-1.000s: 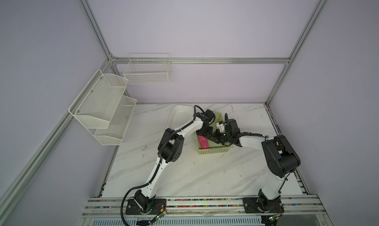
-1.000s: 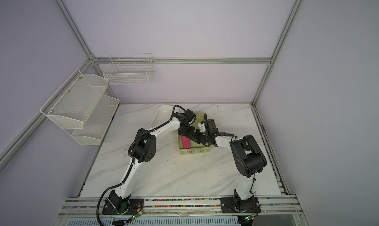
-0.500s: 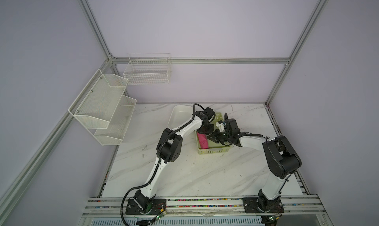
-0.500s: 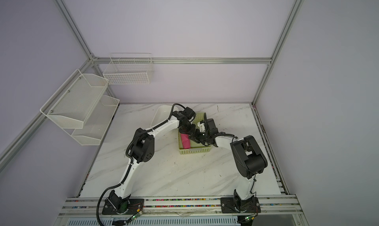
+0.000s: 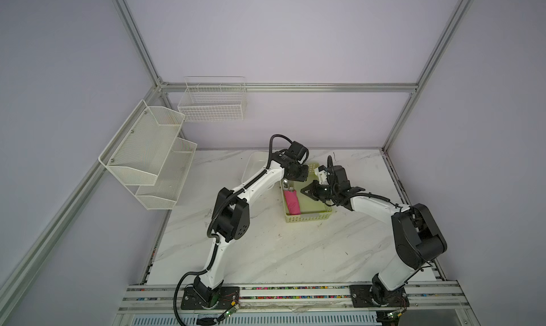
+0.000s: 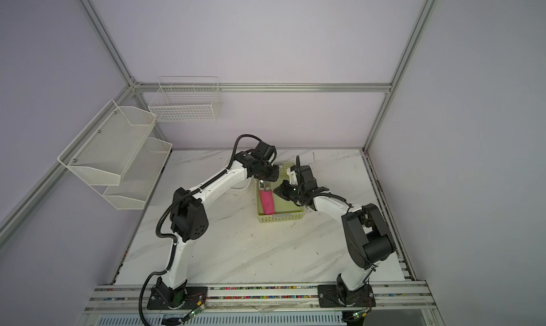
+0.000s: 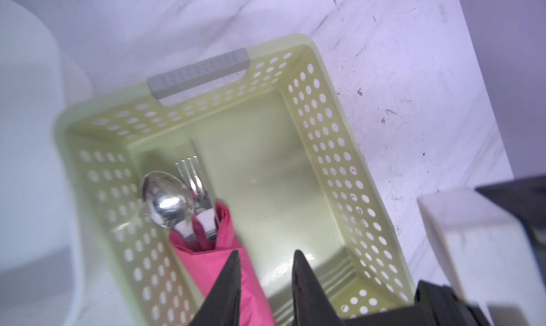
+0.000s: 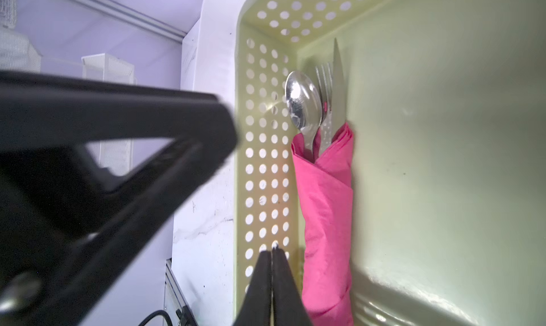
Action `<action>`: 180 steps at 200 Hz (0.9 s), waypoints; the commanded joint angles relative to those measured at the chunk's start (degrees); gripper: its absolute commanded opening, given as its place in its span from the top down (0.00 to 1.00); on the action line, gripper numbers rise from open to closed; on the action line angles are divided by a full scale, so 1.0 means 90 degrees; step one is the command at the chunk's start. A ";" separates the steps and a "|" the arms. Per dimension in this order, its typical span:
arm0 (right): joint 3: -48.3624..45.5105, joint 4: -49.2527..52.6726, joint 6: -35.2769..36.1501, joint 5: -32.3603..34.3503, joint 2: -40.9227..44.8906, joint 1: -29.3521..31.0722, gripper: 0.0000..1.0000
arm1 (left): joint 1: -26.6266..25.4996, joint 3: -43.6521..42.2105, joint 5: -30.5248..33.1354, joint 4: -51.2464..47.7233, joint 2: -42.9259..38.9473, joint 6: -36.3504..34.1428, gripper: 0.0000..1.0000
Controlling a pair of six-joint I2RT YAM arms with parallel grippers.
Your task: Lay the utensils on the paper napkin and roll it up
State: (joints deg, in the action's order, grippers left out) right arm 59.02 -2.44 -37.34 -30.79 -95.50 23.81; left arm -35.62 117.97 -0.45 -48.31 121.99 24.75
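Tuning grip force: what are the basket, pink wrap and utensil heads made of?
Basket: likely moulded plastic, pale yellow-green, semi-gloss, round holes in walls. Pink wrap: seemingly soft matte paper, creased folds. Utensil heads: polished metal, mirror-like highlights.

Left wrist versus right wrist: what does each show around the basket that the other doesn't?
Left wrist only: the basket's grey handle, the left claw open and empty, and a white bin beside the basket.
Right wrist only: the right claw shut and empty, a white rack in the background, and a knife blade shown plainly.
Both: the spoon and fork with the pink napkin rolled around them, lying along one wall of the basket.
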 commanded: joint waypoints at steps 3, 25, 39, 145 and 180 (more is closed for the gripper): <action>0.0469 0.0867 0.0647 0.0770 0.0093 -0.0234 0.83 | 0.0294 -0.0662 0.0568 0.0249 -0.0823 -0.0068 0.58; 0.0947 0.1615 0.1187 0.1768 0.0031 -0.0402 0.75 | 0.0567 -0.1271 0.0802 0.0328 -0.1365 -0.0075 0.51; 0.1231 0.2035 0.1502 0.2413 -0.0070 -0.0510 0.71 | 0.0752 -0.1688 0.0886 0.0395 -0.1705 -0.0075 0.48; 0.2120 0.2633 0.2330 0.3069 -0.1408 -0.0707 0.79 | 0.1994 -0.4348 0.1005 0.0746 -0.3347 -0.0006 0.45; 0.2375 0.2575 0.2476 0.3354 -0.1562 -0.0799 0.96 | 0.2240 -0.4811 0.1118 0.0775 -0.3605 -0.0016 0.45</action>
State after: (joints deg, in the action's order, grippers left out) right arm 77.67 20.45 -16.05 -4.80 -108.44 17.72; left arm -16.78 78.41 8.10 -43.62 92.97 24.45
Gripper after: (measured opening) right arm 0.081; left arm 0.548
